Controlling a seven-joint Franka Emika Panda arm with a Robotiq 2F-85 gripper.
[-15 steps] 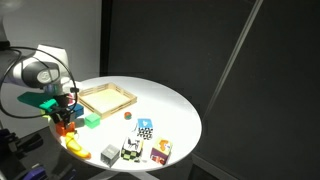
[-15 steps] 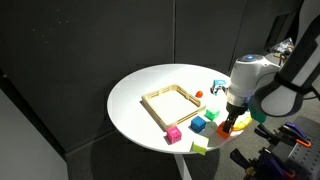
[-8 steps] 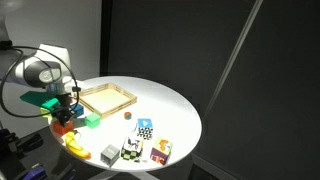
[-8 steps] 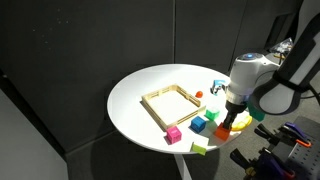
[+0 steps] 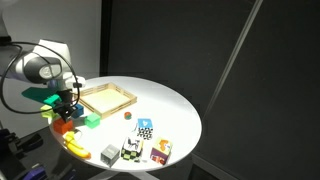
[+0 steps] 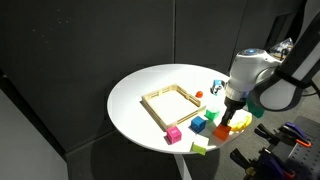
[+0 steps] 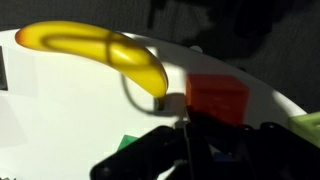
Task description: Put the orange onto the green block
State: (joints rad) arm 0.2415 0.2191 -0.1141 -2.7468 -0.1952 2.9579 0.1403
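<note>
A round white bench carries a shallow wooden tray. Near the bench's edge lie a yellow banana, a magenta cube, a grey block and 3 patterned blocks.

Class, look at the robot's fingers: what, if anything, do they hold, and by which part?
Cannot be told. The gripper is shut, but the wrist view shows only dark shapes there; a reddish block and the banana lie beyond it.

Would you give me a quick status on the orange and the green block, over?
Gripper shut, down low. Orange right beside it; grip unclear. Green block apart, nothing on it. Banana close by.
</note>
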